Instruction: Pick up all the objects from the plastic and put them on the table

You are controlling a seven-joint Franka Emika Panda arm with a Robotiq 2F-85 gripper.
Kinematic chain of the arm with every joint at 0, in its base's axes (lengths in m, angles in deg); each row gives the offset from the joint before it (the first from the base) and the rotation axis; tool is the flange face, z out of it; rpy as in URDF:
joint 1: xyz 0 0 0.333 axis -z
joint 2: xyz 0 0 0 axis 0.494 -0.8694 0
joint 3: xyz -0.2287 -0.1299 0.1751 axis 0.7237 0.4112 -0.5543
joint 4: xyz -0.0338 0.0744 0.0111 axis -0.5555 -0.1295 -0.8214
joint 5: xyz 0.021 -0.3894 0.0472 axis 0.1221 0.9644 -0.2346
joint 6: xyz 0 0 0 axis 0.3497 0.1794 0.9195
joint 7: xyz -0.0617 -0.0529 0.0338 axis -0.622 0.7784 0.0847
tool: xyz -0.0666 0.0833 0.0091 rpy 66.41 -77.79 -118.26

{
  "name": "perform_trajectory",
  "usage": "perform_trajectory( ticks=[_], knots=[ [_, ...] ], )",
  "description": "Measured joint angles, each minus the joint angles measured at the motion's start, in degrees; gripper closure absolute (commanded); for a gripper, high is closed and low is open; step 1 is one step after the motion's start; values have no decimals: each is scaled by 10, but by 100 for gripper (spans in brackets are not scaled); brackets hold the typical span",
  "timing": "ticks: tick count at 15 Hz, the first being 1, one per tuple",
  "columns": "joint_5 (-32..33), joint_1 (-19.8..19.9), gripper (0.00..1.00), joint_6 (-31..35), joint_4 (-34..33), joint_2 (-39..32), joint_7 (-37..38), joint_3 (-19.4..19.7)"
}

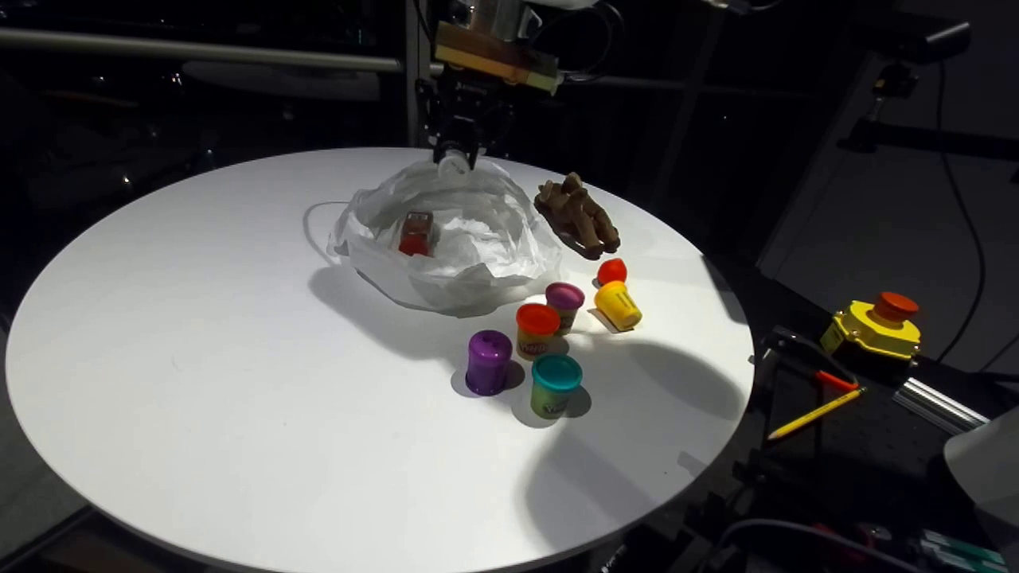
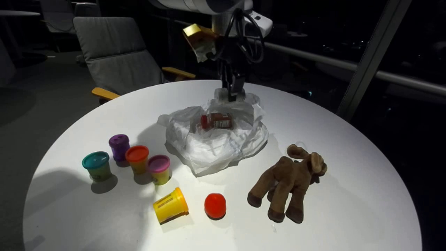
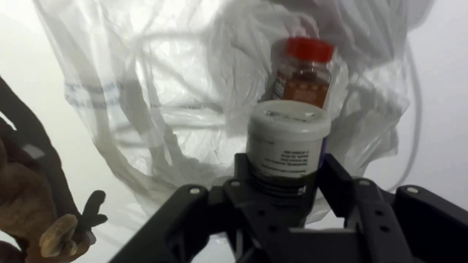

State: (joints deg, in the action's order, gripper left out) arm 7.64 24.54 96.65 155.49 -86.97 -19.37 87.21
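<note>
White plastic forms the crumpled bag (image 2: 226,143) at the centre of the frame in an exterior view, and inside it we see a red-capped bottle (image 2: 220,121) lying on its side. Right of centre in the wrist view, we find the hand (image 3: 285,160) clamped on a white-lidded jar (image 3: 287,133). In an exterior view the counter (image 2: 366,184) carries four upright tubs (image 2: 138,164) at centre left, a tipped yellow tub (image 2: 170,206) and a red ball (image 2: 215,205) at lower centre, and a brown plush animal (image 2: 289,176) at lower right.
</note>
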Motion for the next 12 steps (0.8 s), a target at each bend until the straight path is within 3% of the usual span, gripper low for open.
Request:
perform_trajectory(
  ticks=[6,8,12],
  knots=[
    [-115,47,74,-29,193,126,-195,-75],
    [-75,47,74,-18,238,147,-199,-57],
    [88,42,74,10,281,158,-137,9]
  ],
)
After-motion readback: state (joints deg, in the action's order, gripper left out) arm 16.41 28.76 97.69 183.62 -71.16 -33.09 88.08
